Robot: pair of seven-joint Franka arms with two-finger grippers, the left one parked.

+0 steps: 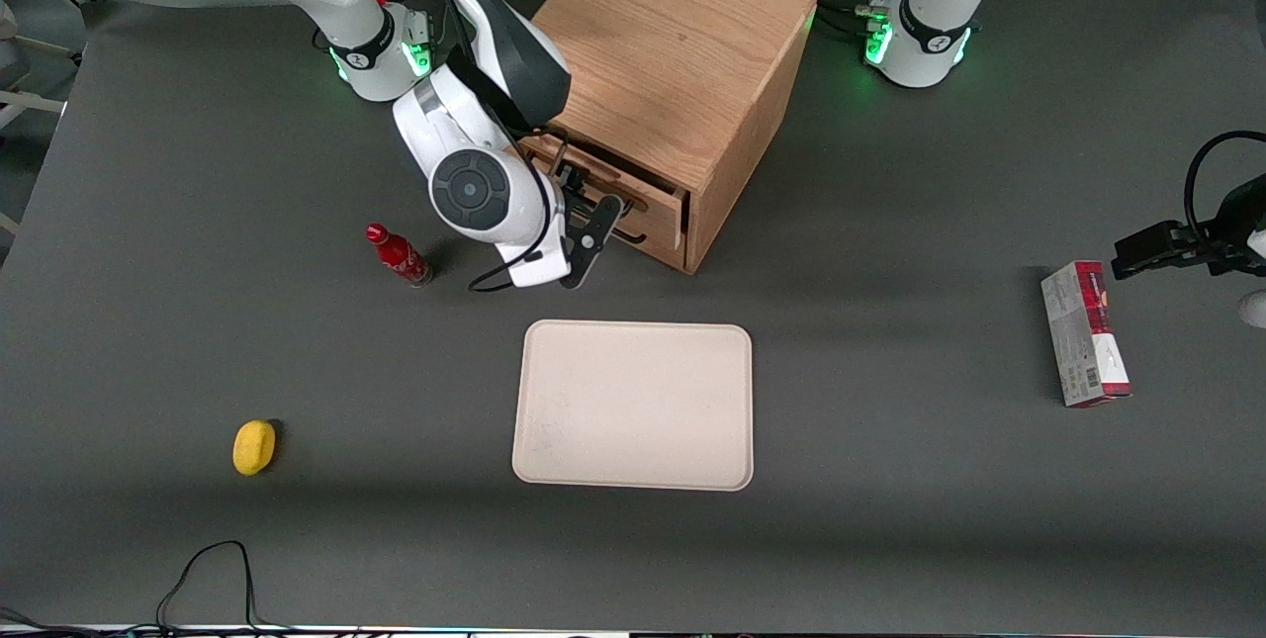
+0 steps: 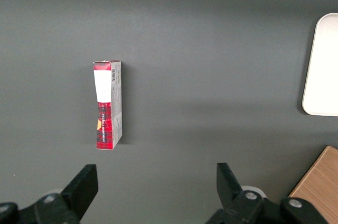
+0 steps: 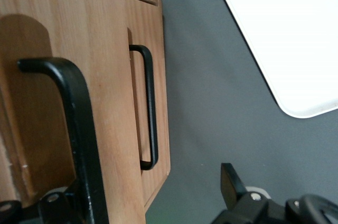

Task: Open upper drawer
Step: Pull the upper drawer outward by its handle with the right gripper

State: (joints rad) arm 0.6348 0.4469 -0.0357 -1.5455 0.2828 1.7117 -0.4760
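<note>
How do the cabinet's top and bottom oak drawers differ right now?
The light oak upper drawer stands pulled partly out; the matching bottom drawer looks shut. The open gripper is at the upper drawer's long black wire handle; the bottom drawer's handle has nothing on it. Both have oak fronts and black wire handles.

The white arm is reaching down in front of the wooden cabinet (image 1: 682,74). Its gripper (image 1: 593,223) is sitting right at the upper drawer (image 1: 618,191), which is sticking out a little. A cream tray (image 1: 633,406) is lying nearer the camera. A red bottle (image 1: 398,255) is standing beside the arm.
</note>
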